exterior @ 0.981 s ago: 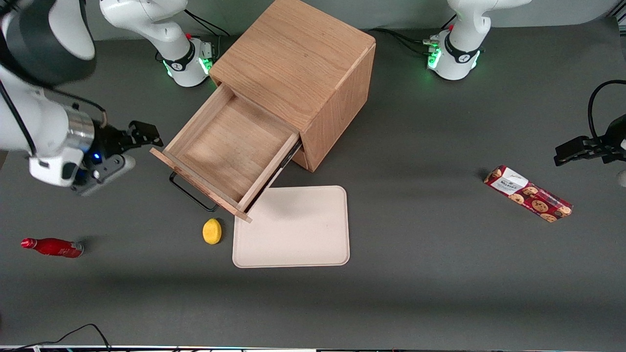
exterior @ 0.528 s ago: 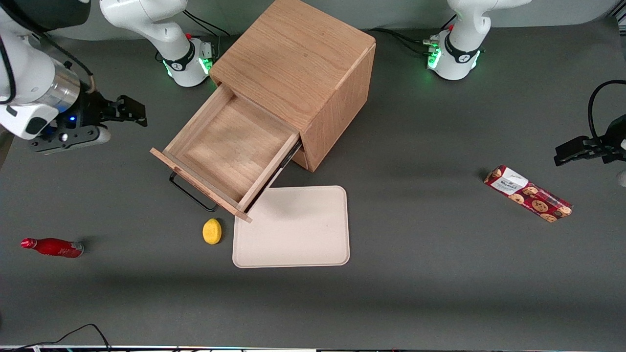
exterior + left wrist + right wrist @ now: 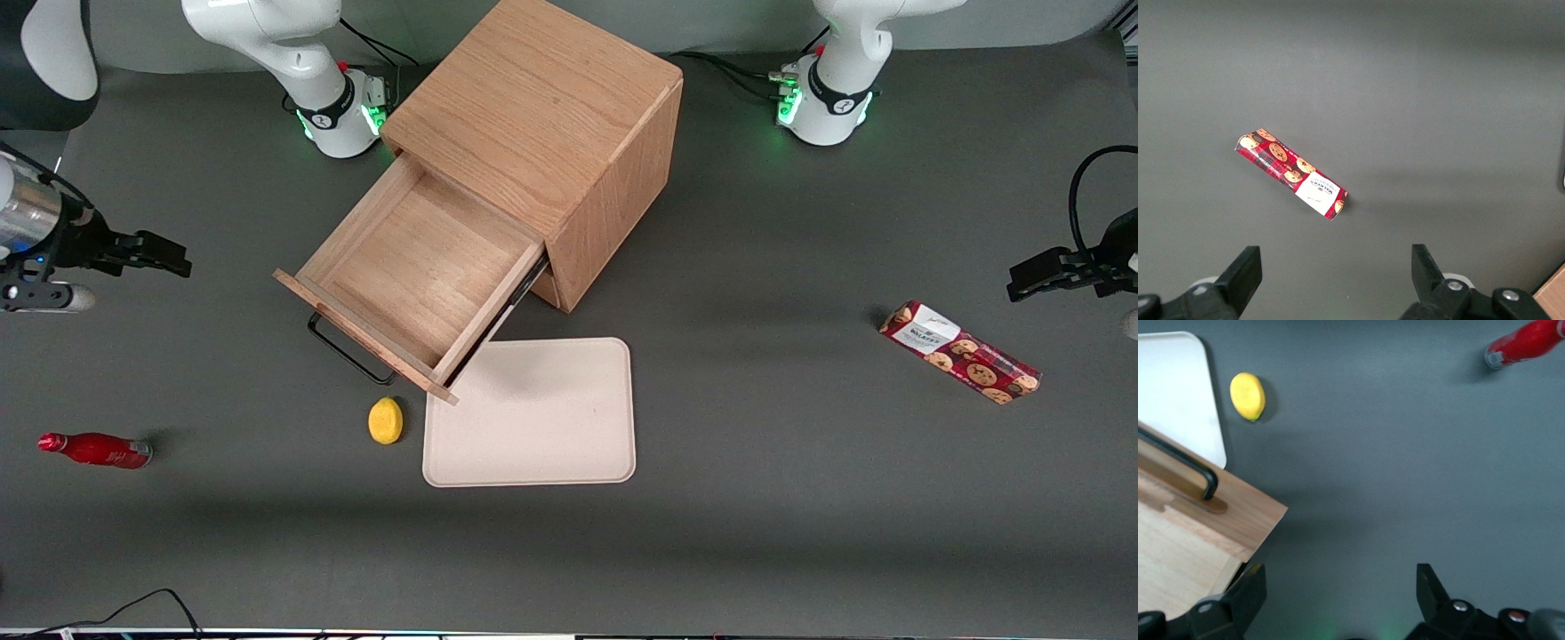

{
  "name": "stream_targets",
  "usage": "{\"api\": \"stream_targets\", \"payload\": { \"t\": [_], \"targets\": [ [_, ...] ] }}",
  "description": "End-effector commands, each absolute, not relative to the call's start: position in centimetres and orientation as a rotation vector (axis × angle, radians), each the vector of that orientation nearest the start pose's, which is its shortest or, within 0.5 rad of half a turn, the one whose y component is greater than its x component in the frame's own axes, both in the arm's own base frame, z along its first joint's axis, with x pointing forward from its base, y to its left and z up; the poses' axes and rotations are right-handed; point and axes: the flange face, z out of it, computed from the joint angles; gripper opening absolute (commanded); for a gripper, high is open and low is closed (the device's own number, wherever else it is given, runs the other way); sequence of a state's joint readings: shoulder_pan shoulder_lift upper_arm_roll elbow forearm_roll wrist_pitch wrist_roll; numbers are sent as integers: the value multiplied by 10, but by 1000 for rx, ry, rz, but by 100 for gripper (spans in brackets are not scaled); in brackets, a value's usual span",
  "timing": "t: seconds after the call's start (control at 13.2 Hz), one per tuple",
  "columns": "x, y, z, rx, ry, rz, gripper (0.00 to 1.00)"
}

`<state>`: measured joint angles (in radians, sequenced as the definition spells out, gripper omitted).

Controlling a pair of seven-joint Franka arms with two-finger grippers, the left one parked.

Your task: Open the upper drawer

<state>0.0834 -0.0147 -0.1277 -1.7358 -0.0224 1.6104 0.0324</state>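
The upper drawer (image 3: pixel 418 276) stands pulled far out of the wooden cabinet (image 3: pixel 542 116), its shallow tray bare inside. Its thin black handle (image 3: pixel 347 351) hangs from the drawer front. In the right wrist view the drawer front (image 3: pixel 1225 513) and handle (image 3: pixel 1178 463) show from above. My gripper (image 3: pixel 164 253) hovers over the table toward the working arm's end, well apart from the drawer. It is open (image 3: pixel 1338 587) with only grey table between its fingers (image 3: pixel 1251 587).
A beige tray (image 3: pixel 531 412) lies just in front of the drawer, nearer the front camera, with a yellow lemon (image 3: pixel 385 420) beside it. A red bottle (image 3: pixel 93 449) lies toward the working arm's end. A cookie box (image 3: pixel 960 352) lies toward the parked arm's end.
My gripper has drawn away from the drawer front, moving toward the working arm's end of the table. The drawer has stayed pulled out and has not moved.
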Motion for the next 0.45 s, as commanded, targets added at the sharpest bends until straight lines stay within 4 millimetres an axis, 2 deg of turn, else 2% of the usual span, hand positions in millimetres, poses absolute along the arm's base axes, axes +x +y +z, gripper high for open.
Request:
{"api": "stream_targets", "payload": {
  "t": [0.0,0.38],
  "targets": [
    [550,-27,566,-3183,130,151,100],
    [551,-30,578,-3181,159,122,100]
  ]
}}
